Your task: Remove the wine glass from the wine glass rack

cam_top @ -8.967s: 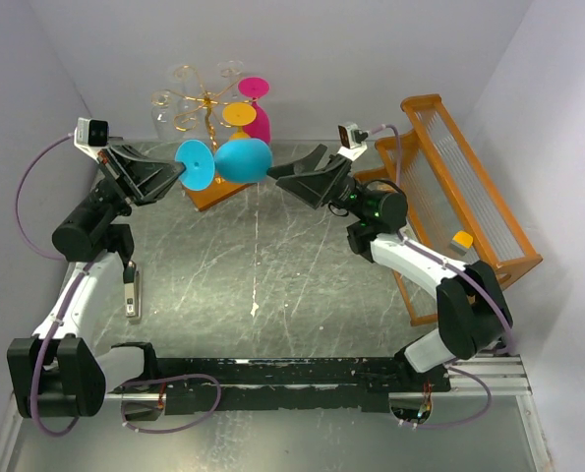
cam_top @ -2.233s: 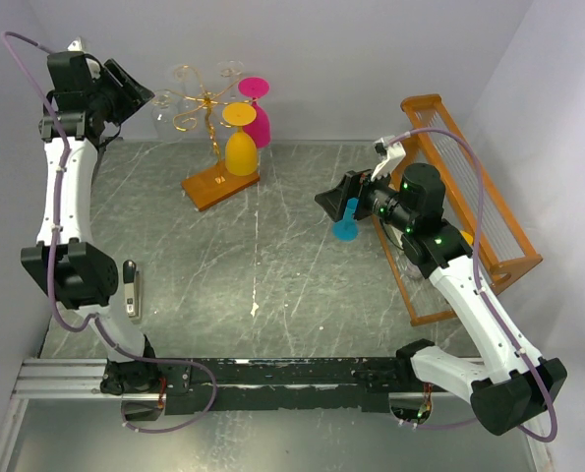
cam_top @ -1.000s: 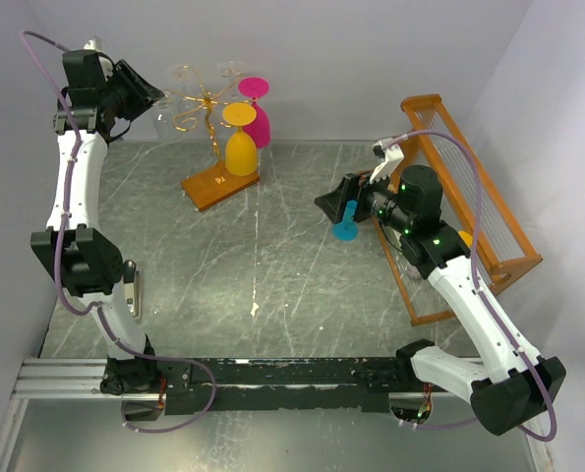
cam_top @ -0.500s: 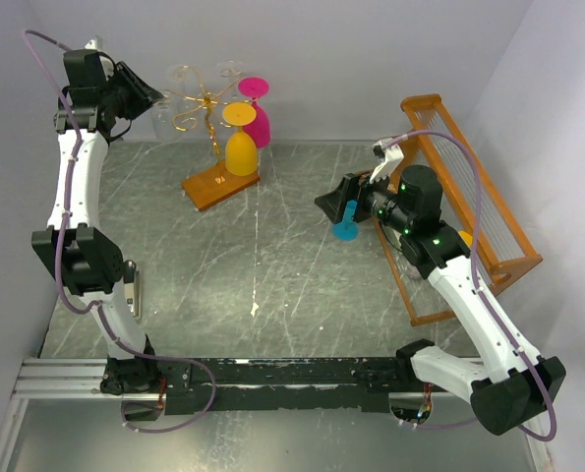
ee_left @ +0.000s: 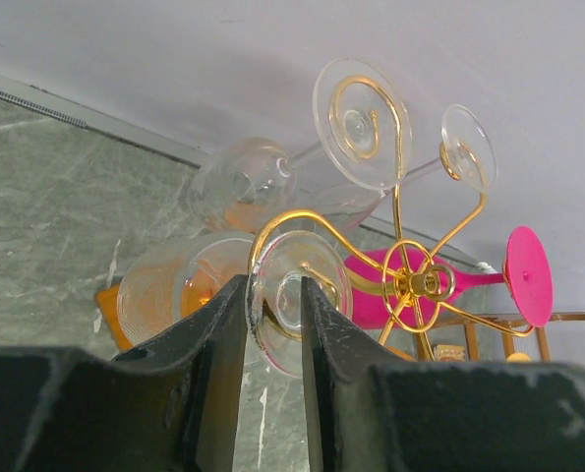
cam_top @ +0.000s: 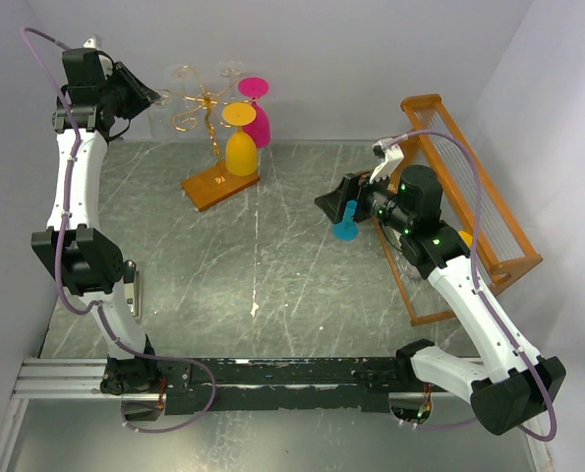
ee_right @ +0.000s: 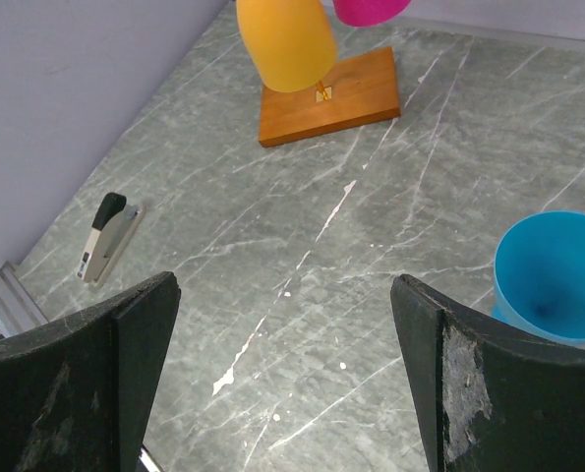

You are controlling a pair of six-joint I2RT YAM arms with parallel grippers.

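Note:
The gold wire wine glass rack (cam_top: 211, 126) stands on its wooden base (cam_top: 220, 181) at the back. My left gripper (cam_top: 150, 97) is raised at the rack's left arm. In the left wrist view it (ee_left: 275, 293) is closing on the foot of a clear wine glass (ee_left: 321, 287) that hangs from a gold scroll. Other clear glasses hang beside it. A yellow glass (cam_top: 239, 147) and a pink glass (cam_top: 257, 114) hang on the right side. My right gripper (cam_top: 324, 203) is open and empty (ee_right: 282, 280).
A blue glass (cam_top: 346, 229) stands on the table by my right gripper, its bowl opening upward in the right wrist view (ee_right: 553, 267). A large orange wooden rack with clear slats (cam_top: 469, 187) lies at the right. A stapler (cam_top: 131, 287) lies at the left.
Since 9 s ago the blue glass went from my grippers to the table at right. My left arm came down and reached the rack's left arm. Nothing visibly moved in the last half second.

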